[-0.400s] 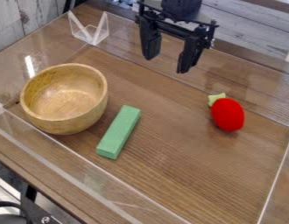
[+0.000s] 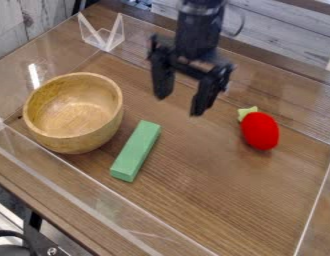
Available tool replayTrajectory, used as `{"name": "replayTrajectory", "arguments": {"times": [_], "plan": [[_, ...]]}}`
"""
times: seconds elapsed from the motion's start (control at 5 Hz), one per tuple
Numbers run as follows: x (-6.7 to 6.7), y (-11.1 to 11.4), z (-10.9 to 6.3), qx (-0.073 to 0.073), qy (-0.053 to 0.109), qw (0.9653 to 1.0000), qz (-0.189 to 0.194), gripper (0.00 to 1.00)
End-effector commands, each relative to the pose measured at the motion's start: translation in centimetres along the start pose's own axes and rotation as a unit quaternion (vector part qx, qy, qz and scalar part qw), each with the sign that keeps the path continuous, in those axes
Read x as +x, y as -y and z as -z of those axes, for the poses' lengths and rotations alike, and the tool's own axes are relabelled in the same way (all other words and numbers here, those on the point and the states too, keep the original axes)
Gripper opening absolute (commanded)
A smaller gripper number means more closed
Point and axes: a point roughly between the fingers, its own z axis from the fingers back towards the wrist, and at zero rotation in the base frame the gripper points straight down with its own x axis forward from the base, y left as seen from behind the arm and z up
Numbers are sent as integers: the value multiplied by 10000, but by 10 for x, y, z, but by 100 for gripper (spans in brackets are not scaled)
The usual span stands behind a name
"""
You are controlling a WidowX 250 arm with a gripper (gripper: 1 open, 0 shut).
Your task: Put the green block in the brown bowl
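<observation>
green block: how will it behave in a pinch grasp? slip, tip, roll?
The flat, elongated matte green block looks rigid, so it should not flex. It lies flat on the wooden table, with squared edges, so rolling or tipping seems unlikely. Its matte faces probably grip well; pinched off-centre, its length could make it swing.

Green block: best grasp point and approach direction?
Grip the green block at its middle, across the narrow width, coming straight down from above. It lies flat on the table, long axis diagonal, so the long sides are the only faces the fingers can pinch. The open gripper likely needs to rotate to straddle them.
</observation>
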Motion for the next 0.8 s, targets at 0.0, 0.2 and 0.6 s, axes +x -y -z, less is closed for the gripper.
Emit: {"name": "replayTrajectory", "arguments": {"times": [0.0,0.2,0.6], "plan": [[-13,-13,1,122,341,9993,-12,100],[-23,-23,11,205,365,9991,-40,100],[-20,-30,33,233,425,9986,-192,100]]}}
